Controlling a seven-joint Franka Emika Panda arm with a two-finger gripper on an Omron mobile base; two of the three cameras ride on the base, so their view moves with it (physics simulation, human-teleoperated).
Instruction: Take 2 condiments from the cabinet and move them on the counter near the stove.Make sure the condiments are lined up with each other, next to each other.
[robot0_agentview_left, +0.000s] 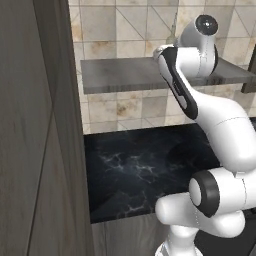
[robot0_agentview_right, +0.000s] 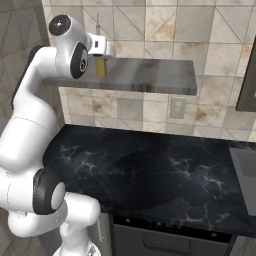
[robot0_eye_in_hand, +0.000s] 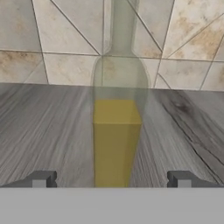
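The oil bottle (robot0_eye_in_hand: 116, 135) stands upright on a wall shelf (robot0_agentview_right: 150, 75), with the tiled wall (robot0_eye_in_hand: 183, 39) directly behind it. The gripper (robot0_eye_in_hand: 111, 180) sits level with the shelf, in front of the bottle; its fingertips (robot0_eye_in_hand: 41, 179) lie well apart, one on each side of the bottle's base, not touching it. Below the shelf lies the table (robot0_agentview_right: 150, 170), which runs along the foot of the same wall. A wall outlet (robot0_agentview_right: 176, 107) sits between shelf and table. A tall cabinet panel (robot0_agentview_left: 35, 150) bounds the table's left end.
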